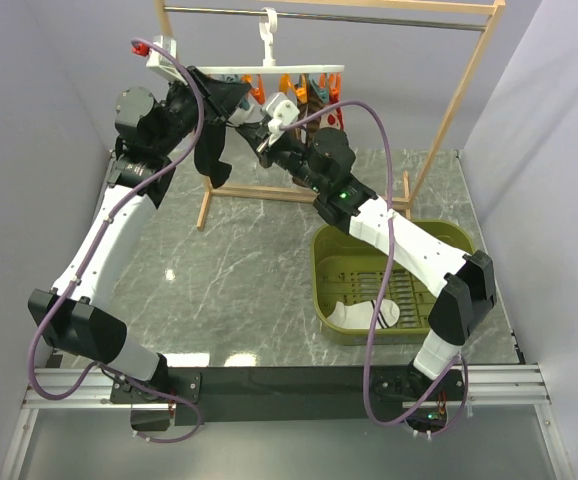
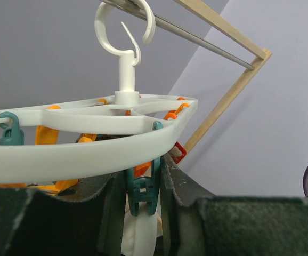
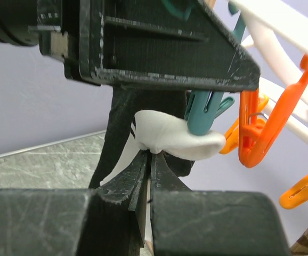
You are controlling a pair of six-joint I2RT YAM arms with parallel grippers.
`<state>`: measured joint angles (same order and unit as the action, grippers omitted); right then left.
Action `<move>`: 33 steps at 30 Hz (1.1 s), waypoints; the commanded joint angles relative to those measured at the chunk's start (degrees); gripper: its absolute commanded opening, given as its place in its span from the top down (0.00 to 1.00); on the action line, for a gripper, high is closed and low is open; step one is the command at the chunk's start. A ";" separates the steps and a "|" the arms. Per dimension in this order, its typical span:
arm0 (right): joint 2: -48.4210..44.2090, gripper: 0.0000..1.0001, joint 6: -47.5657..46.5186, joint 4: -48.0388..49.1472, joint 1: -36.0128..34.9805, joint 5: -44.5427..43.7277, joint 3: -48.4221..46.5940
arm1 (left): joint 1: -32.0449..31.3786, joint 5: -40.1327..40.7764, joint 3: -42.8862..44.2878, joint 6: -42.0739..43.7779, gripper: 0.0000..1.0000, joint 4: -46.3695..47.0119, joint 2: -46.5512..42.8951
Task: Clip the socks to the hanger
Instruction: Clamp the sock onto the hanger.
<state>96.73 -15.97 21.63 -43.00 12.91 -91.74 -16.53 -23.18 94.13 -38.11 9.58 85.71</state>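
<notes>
The white oval hanger [image 1: 304,70] hangs by its hook from the rack's bar and also shows in the left wrist view [image 2: 90,152]. My left gripper [image 1: 241,100] is raised under its rim, its fingers [image 2: 171,186] pressed on both sides of a teal clip [image 2: 142,189]. My right gripper [image 3: 151,157] is shut on a white sock [image 3: 178,136] and holds it up to that teal clip [image 3: 204,114], whose tips rest on the sock's top edge. It also shows in the top view [image 1: 282,110]. A second white sock [image 1: 364,315] lies in the green basket [image 1: 439,235].
A black sock [image 1: 212,160] hangs from the hanger beside my left gripper. Orange clips [image 3: 260,128] dangle right of the teal one. The wooden rack frame [image 1: 459,95] stands at the back. Brown striped socks [image 1: 314,95] hang further along. Grey walls close in on both sides.
</notes>
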 commanded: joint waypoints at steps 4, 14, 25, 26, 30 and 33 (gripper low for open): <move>-0.14 1.00 -1.08 1.14 -0.68 -0.43 -3.88 | -0.25 -1.87 -0.17 1.46 0.76 2.54 -2.92; 0.92 1.00 -2.40 -1.59 -0.85 -1.66 -4.67 | -0.25 -3.80 0.71 1.11 0.76 2.90 -3.36; 1.53 1.00 -2.84 -2.37 -0.94 -5.17 -5.19 | -0.25 -4.59 0.88 0.58 0.76 3.16 -3.80; 1.88 1.00 -2.76 -3.16 -1.03 -5.17 -5.81 | -0.17 -4.59 0.62 0.58 0.76 3.16 -3.88; 2.06 1.00 -2.31 -3.52 -1.03 -5.44 -7.04 | -0.25 -4.33 0.27 1.10 0.76 2.81 -4.15; 1.97 1.00 -2.40 -4.31 -0.94 -4.82 -7.75 | -0.25 -3.37 0.09 2.16 0.76 2.11 -4.41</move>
<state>98.50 -18.09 16.84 -43.64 8.58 -96.16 -16.53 -25.41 93.93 -37.01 9.54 84.71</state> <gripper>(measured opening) 0.036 0.311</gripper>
